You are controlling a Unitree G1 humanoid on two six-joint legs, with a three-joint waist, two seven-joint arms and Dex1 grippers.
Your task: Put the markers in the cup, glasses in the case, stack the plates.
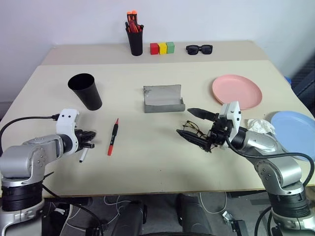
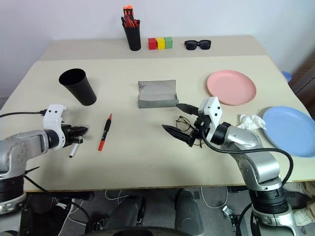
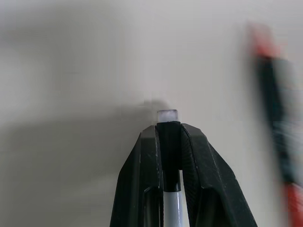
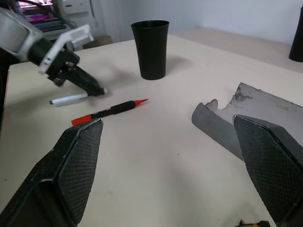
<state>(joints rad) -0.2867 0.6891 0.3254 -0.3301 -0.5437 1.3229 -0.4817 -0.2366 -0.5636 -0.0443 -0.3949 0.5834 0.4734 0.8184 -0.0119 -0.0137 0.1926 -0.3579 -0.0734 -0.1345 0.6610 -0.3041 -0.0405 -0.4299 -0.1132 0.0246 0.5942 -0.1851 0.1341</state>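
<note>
a slim white marker pen with a black end (image 1: 83, 156), lying on the beige desk (image 1: 147, 167) beside the red marker (image 1: 113, 136), is clenched by the left gripper (image 1: 88, 139); a lift toward the wide black plastic cup (image 1: 85, 91) is called for. the right gripper (image 1: 197, 125) is spread wide over the wire-framed glasses (image 1: 193, 129).

Along the top of my view stand a slim black pen pot (image 1: 135, 42) stuffed with orange-capped pens, three small blocks (image 1: 162, 47) coloured red, yellow and green, and thick black sunglasses (image 1: 199, 49). At right lies a crumpled white tissue (image 1: 261, 126).
</note>
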